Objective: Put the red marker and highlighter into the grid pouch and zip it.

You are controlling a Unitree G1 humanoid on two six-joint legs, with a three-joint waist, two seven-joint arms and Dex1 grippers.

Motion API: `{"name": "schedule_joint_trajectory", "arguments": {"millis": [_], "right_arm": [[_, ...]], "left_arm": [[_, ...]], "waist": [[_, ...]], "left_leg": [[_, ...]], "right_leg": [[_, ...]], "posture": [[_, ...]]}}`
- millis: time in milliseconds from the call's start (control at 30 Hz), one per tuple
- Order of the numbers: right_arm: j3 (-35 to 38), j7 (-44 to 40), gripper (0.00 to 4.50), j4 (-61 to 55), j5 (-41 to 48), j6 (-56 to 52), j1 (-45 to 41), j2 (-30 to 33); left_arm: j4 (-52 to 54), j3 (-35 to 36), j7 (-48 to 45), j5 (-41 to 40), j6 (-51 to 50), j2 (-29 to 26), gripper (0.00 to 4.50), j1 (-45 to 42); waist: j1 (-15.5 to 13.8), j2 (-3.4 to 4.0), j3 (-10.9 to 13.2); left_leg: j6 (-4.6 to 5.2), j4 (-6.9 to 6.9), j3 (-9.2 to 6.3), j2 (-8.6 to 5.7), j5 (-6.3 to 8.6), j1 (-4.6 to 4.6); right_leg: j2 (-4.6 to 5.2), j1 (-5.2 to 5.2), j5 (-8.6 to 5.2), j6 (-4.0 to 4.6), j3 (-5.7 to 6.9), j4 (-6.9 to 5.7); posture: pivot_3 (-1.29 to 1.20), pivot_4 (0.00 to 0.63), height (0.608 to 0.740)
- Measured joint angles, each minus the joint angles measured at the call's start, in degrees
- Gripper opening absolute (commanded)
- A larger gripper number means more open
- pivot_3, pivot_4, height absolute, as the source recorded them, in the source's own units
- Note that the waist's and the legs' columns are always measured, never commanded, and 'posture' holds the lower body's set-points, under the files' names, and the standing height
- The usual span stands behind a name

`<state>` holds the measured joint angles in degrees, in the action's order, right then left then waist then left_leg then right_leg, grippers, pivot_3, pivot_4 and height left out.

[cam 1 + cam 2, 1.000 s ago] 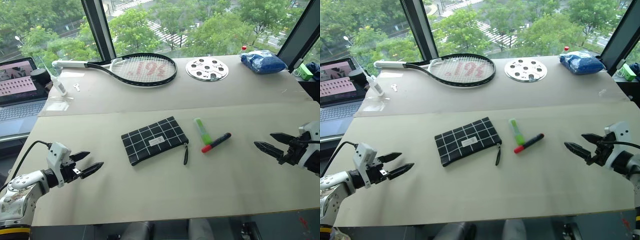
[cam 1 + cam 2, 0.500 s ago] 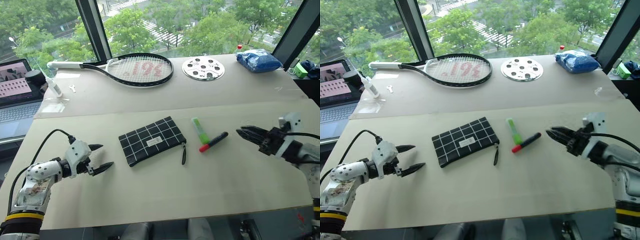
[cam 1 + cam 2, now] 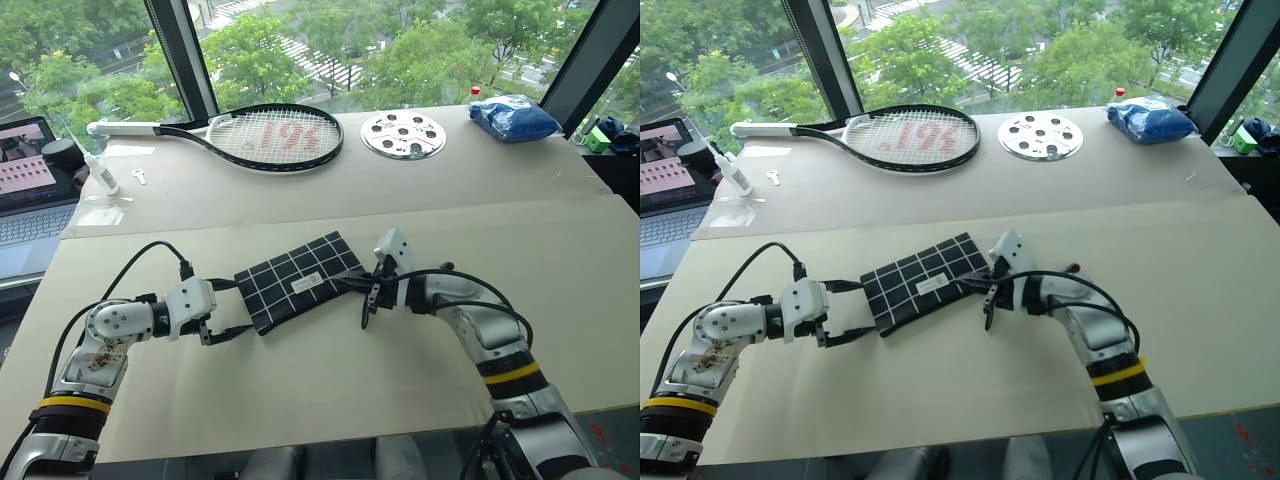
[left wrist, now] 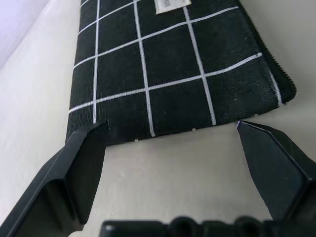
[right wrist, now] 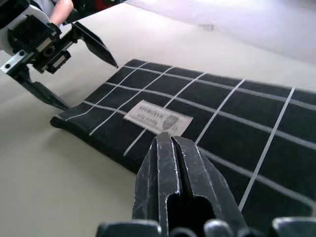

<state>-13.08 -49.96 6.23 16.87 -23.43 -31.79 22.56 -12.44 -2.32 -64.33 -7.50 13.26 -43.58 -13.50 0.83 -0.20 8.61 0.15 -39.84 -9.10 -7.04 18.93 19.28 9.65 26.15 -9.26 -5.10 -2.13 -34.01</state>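
Observation:
The grid pouch (image 3: 300, 280) lies flat mid-table, black with white lines and a small white label (image 5: 158, 117). My left gripper (image 3: 238, 307) stands open at the pouch's left end, one finger on each side of its short edge (image 4: 173, 128). At the pouch's right end my right gripper (image 3: 352, 285) is shut, its tips (image 5: 167, 137) low over the fabric near the label. The black pull strap (image 3: 368, 308) trails just below those tips; I cannot tell whether anything is pinched. The red marker and the highlighter are hidden behind my right hand and forearm.
At the back of the table lie a tennis racket (image 3: 270, 135), a round perforated metal disc (image 3: 405, 133) and a blue bag (image 3: 512, 115). A laptop (image 3: 30, 190) and a white tube (image 3: 100, 172) sit at the far left. Windows stand behind.
My right gripper swung left from the table's right side to the pouch's zipper end and shut, covering the marker and highlighter. My left gripper rolled and moved right to the pouch's left edge.

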Motion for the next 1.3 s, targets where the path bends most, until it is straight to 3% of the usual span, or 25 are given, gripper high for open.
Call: {"name": "schedule_joint_trajectory", "arguments": {"millis": [233,600,733,1033,1267,1300], "right_arm": [[-5.50,2.33,0.07,9.55,-10.80,7.26,-2.90,-1.35],[-5.05,3.91,0.07,11.72,-13.45,9.29,-3.14,-2.89],[-4.82,3.97,0.00,11.92,-13.53,9.29,-3.10,-3.08],[-4.09,3.86,0.00,11.01,-13.52,9.27,-2.23,-3.08],[-2.55,1.99,0.00,9.98,-12.44,8.03,-1.28,-2.94],[-1.40,2.26,0.29,10.16,-11.29,6.60,-1.31,-3.63]], "left_arm": [[-2.30,-2.50,-2.53,0.58,3.21,1.80,4.50,-3.52],[-6.12,-5.78,-2.75,2.00,11.30,4.27,4.50,-6.01],[-9.51,-6.47,-2.36,2.99,14.52,5.21,3.53,-8.36],[-13.67,-6.40,-0.85,3.31,16.90,5.61,0.19,-10.28],[-13.49,-5.85,-0.45,2.52,15.88,6.19,0.04,-10.30],[-12.92,-5.58,-0.23,1.84,14.11,6.31,0.01,-10.28]], "waist": [[0.28,-0.09,-0.11],[0.24,-0.38,-0.49],[0.09,-0.40,-0.50],[0.21,-0.41,-0.51],[0.22,-0.41,-0.50],[0.26,-0.41,-0.50]], "left_leg": [[-0.01,0.00,0.05,0.04,0.02,-0.05],[-0.06,-0.04,0.14,0.09,0.00,-0.24],[-0.12,-0.06,0.17,0.10,-0.04,-0.28],[-0.12,-0.06,0.17,0.13,-0.04,-0.26],[-0.12,-0.06,0.17,0.13,-0.04,-0.22],[-0.12,-0.07,0.16,0.14,-0.04,-0.19]], "right_leg": [[-0.02,0.03,0.03,0.04,0.06,-0.02],[-0.07,-0.05,0.10,0.16,0.05,0.00],[-0.08,-0.06,0.13,0.20,0.05,-0.01],[-0.11,-0.04,0.16,0.22,0.05,-0.03],[-0.11,-0.03,0.16,0.22,0.06,-0.03],[-0.12,0.00,0.16,0.22,0.05,-0.03]], "posture": [[0.00,0.150,0.740],[0.00,0.150,0.740],[0.00,0.150,0.740],[0.00,0.150,0.740],[0.00,0.150,0.740],[0.00,0.150,0.740]]}}
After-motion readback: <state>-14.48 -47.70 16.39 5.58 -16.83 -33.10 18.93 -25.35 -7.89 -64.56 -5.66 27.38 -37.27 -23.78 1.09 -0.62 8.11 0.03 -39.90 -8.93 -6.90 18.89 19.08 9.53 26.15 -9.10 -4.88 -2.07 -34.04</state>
